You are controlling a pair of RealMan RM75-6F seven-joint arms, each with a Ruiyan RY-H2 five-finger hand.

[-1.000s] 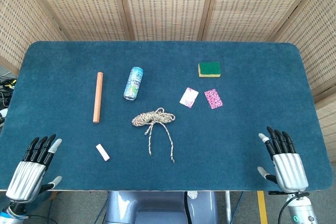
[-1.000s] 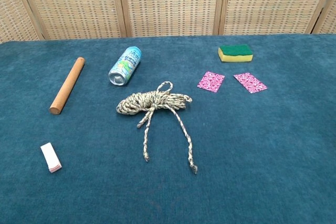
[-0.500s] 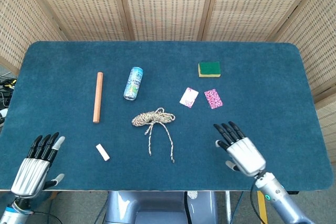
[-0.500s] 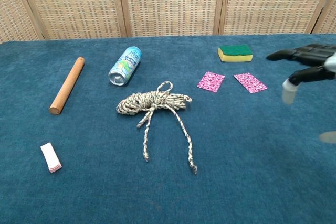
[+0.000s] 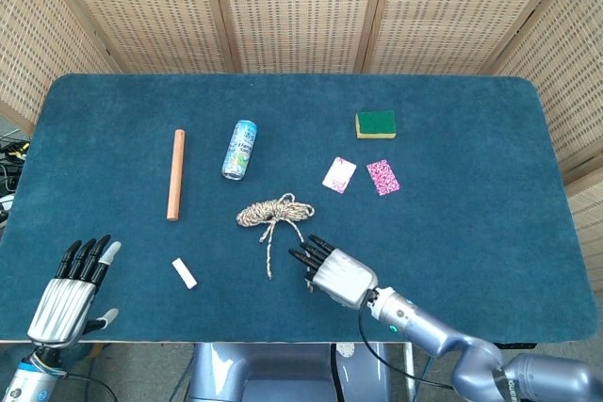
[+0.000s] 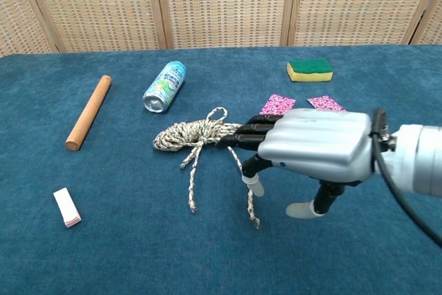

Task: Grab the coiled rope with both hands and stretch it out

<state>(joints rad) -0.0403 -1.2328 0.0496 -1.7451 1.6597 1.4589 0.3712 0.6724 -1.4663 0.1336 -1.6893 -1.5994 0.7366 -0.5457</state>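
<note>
The coiled rope [image 5: 273, 210] [image 6: 200, 133] lay near the middle of the table [image 5: 471, 233], a mottled tan-and-cream twisted cord wound into a short fat bundle, cinched at the centre, with a small loop sticking out at the far side and two loose tails trailing toward the robot. The right hand [image 5: 332, 269] [image 6: 311, 144], silver-backed with black fingers, hung palm down just beside the bundle, over the right tail; its fingers were spread and slightly bent, their tips pointing at the coil, and it held nothing. Whether the fingertips touched the rope could not be told. The left hand [image 5: 71, 291] sat well apart at the near left edge of the table, fingers straight and parted, holding nothing. The table was covered in a deep blue, carpet-like cloth. Beyond the coil lay a blue-green drink can [image 5: 239, 149] on its side and a smooth wooden dowel [image 5: 175, 174] further left; a small white block [image 5: 184, 272] lay near the left hand. To the right lay two flat pink patterned cards [image 5: 361, 176] and a green-topped yellow sponge [image 5: 375, 124]. Woven cane screens [image 5: 301, 7] stood behind.
</note>
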